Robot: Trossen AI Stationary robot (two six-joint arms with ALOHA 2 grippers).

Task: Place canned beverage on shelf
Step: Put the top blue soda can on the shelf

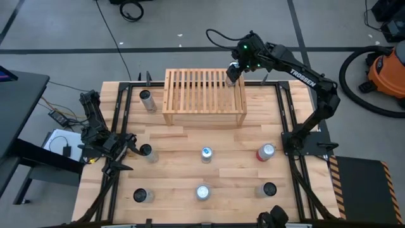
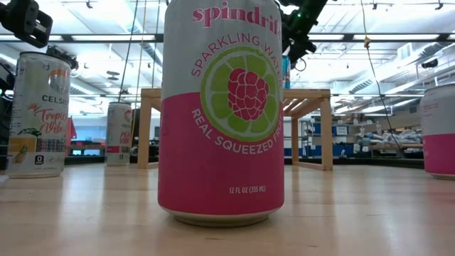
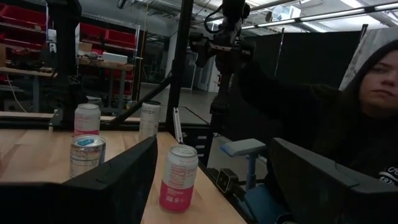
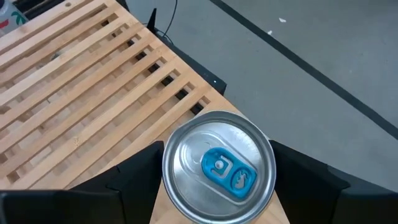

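The pale wooden shelf (image 1: 202, 95) stands at the table's far middle; its slatted top shows in the right wrist view (image 4: 81, 93). My right gripper (image 1: 233, 75) is over the shelf's far right corner, shut on a silver can with a blue tab (image 4: 219, 168). In the low view this can (image 2: 286, 71) is mostly hidden behind a big pink can. My left gripper (image 1: 130, 152) is open and empty at the table's left side, beside a can (image 1: 147, 152). My right gripper pinches the can's side wall just below its top rim (image 4: 168, 180) between its two fingers, one on each side. The fingers come from above, pointing down. The can stands upright over the shelf's far right corner. I cannot tell whether its base rests on the slats.
Several more cans stand on the table: one left of the shelf (image 1: 148, 99), three in a middle row (image 1: 206, 154) and three near the front edge (image 1: 202, 192). A pink can (image 2: 222, 107) fills the low view. A person (image 3: 373, 93) sits beyond the table.
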